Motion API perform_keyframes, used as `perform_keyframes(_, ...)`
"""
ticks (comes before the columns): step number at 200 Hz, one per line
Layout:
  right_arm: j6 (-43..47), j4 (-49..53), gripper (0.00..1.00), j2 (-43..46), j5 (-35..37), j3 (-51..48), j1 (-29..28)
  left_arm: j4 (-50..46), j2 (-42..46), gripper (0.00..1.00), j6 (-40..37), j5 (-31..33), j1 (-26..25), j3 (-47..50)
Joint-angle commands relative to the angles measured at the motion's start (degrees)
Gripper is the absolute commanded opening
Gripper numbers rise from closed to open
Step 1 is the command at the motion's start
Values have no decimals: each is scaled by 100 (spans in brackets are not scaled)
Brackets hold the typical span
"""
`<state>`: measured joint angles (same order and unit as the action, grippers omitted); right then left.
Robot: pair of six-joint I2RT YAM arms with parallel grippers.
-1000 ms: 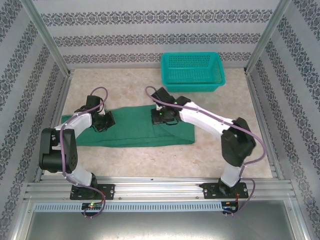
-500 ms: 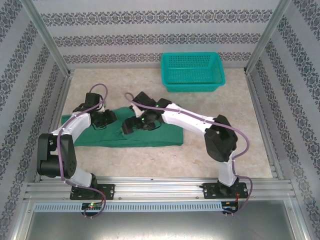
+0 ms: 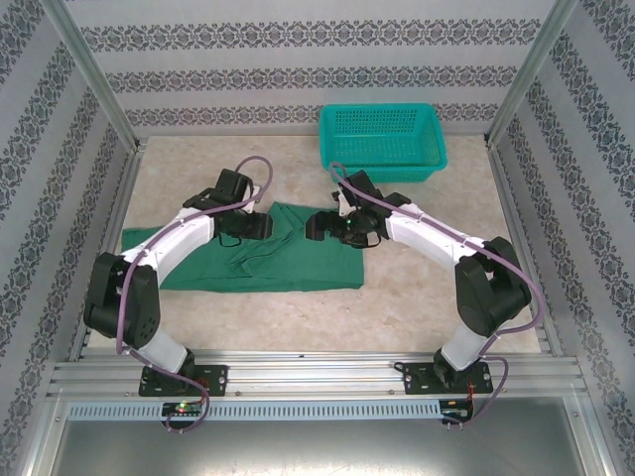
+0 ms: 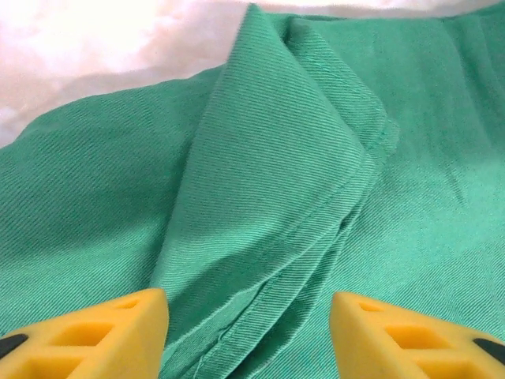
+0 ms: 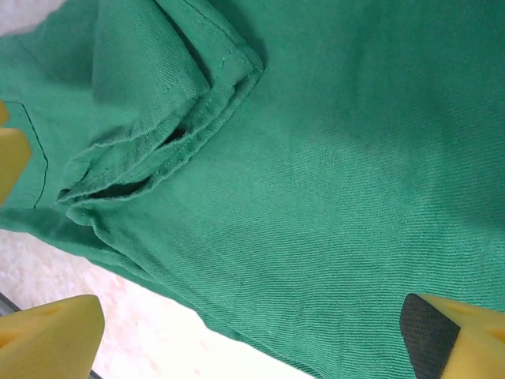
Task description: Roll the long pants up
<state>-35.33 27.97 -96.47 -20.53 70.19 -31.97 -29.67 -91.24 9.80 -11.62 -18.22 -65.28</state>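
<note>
The long pants [image 3: 283, 266] lie flat and partly folded across the middle of the table, dark green. My left gripper [image 3: 262, 226] hovers over their upper edge, left of centre. In the left wrist view the pants [image 4: 276, 158] show a folded hem corner, and the left gripper [image 4: 248, 339] is open with its yellow fingertips [image 4: 95, 335] apart above the cloth. My right gripper [image 3: 317, 226] is over the pants' upper right part. In the right wrist view the pants [image 5: 331, 158] show a layered hem edge, and the right gripper [image 5: 252, 339] is wide open, holding nothing.
A teal mesh basket [image 3: 382, 144] stands at the back right, just beyond the right arm. Patterned walls and metal posts enclose the table [image 3: 437, 297]. Bare tabletop lies in front of and to the right of the pants.
The right gripper dragged the pants' right part leftward, then let go and moved back right. The left gripper moved right along the upper edge and opened. The pants now reach less far right.
</note>
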Motion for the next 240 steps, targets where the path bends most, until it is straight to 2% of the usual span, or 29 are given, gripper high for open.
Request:
perform_keyframes(1,-165,-339,97,168,-219,-90,63,-438,-165,99,-650,238,-365,-126)
perform_keyframes(17,-180,-392,97,170,-254,-119,93,-642,-371,99,-821,483,-679,-293)
perform_keyframes(41,-154,-447,97,189,-298,-182,155,-907,-673,97,-866,985,-894,-565)
perform_keyframes(94,-297,-794,97,381,-424,-704,421,-1033,-970,96,-817,2215,-904,-541)
perform_keyframes(143,-352,-853,97,632,-465,-989,652,-914,-1221,96,-827,1980,-922,-442)
perform_keyframes(192,-377,-792,96,619,-428,-985,736,-986,-1527,94,-803,2276,-912,-510)
perform_keyframes(214,-451,-802,96,625,-440,-999,740,-1119,-1569,94,-767,2064,-932,-552)
perform_keyframes(240,-432,-778,96,657,-410,-1001,739,-957,-1198,95,-673,1822,-956,-321)
